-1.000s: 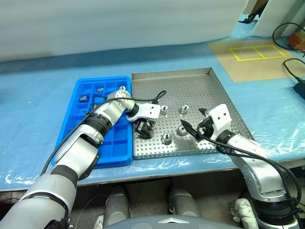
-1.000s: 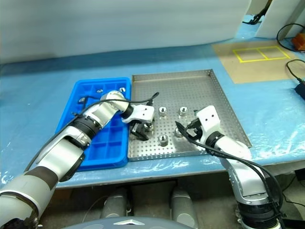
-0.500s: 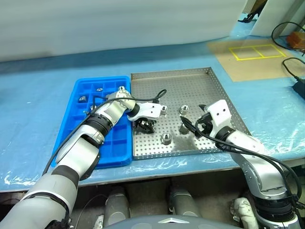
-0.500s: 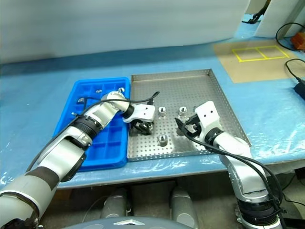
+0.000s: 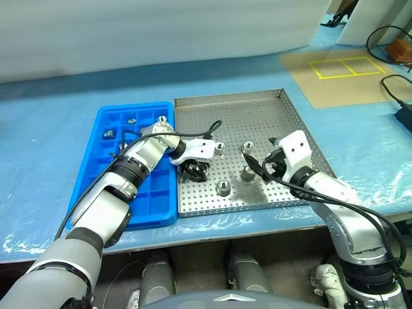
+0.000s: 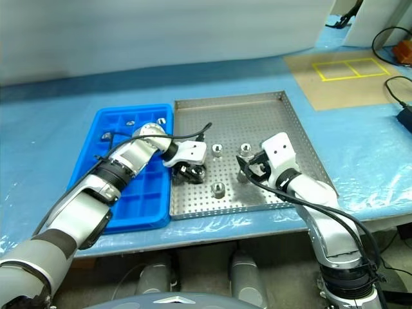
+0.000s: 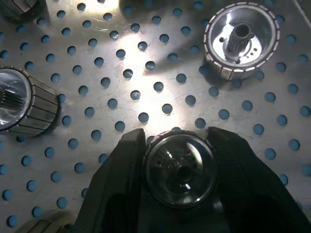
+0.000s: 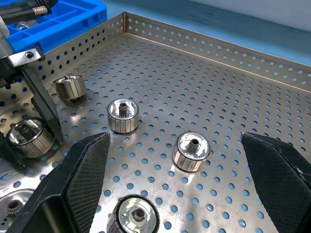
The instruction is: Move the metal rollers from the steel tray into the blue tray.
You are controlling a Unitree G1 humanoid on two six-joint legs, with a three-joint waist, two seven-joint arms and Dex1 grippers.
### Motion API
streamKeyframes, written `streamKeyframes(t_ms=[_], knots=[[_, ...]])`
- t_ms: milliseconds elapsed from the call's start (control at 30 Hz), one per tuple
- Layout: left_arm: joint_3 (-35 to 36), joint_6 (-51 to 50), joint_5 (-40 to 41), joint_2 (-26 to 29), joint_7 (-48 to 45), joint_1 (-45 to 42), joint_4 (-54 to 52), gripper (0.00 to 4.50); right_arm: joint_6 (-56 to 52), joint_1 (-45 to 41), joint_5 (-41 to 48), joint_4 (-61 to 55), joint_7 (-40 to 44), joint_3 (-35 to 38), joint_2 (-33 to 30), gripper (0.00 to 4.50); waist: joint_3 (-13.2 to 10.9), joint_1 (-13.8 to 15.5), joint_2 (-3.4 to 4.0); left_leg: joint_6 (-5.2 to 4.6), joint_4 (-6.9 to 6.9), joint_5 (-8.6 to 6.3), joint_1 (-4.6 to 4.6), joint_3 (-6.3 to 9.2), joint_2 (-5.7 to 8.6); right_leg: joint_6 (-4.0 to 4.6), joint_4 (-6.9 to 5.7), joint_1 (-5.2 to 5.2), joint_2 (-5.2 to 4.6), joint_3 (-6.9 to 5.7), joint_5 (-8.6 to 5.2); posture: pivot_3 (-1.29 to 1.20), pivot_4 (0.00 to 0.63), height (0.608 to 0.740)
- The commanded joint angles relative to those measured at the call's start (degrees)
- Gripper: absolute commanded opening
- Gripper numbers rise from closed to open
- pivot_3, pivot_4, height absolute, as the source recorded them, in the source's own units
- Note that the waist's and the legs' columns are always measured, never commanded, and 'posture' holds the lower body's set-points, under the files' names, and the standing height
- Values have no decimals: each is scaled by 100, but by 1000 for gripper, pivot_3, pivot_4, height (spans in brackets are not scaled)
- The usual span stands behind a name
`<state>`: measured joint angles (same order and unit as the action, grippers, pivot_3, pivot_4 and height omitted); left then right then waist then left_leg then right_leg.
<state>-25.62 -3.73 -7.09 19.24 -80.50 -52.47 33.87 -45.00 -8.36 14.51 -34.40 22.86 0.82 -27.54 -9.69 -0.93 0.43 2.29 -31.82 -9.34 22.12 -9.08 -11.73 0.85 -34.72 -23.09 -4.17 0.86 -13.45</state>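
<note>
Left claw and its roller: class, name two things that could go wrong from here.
1. The left claw pinches its roller only by the round sides, so it might slip on the way to the blue tray.
2. The open right claw hangs low over other rollers and could knock them.

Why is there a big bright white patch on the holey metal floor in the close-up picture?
In the left wrist view, light glares off the shiny perforated steel tray just beyond the small silver roller in the left pincer. In the right wrist view, the black fingers look sharp, with the texture of their pads showing.
</note>
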Motion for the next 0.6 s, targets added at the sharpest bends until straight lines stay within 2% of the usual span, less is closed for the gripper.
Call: streamKeyframes(t_ms=[33, 233, 367, 467, 600], knots=[[865, -888, 1046, 198, -210, 64, -1251, 1731, -5, -149, 251, -291, 239, -92, -31, 4500, -10, 8, -10, 0, 0, 0, 1, -3, -1, 1, -2, -4, 0, 1, 0, -382, 150, 740], [1564, -1443, 1527, 815, 247, 553, -2213, 1731, 264, -704, 185, 265, 457, -468, 75, 4500, -13, -8, -11, 6, 4, 3, -21, -20, -3, 2, -13, -4, 3, 17, 0, -295, 150, 740], [2188, -1811, 1870, 1364, 585, 1080, -2813, 1731, 626, -1524, 206, 966, 900, -777, 175, 4500, -16, 7, -13, 7, 4, 4, -16, -22, -3, 1, -12, -5, 0, 16, 0, -222, 150, 740], [2714, -2065, 1847, 1862, 1153, 1617, -3046, 1731, 927, -2270, 379, 1678, 1440, -972, 425, 4500, -19, 4, -12, 16, 6, 9, -4, -22, -6, 3, -29, -29, 7, 19, 1, -144, 150, 740], [3301, -2420, 1933, 2097, 1898, 2192, -3435, 1731, 1321, -2726, 238, 2307, 1921, -1351, 616, 4500, -19, 171, -16, 26, 29, 15, -2, -16, -13, 9, -29, -31, 15, 4, -3, -43, 150, 740]])
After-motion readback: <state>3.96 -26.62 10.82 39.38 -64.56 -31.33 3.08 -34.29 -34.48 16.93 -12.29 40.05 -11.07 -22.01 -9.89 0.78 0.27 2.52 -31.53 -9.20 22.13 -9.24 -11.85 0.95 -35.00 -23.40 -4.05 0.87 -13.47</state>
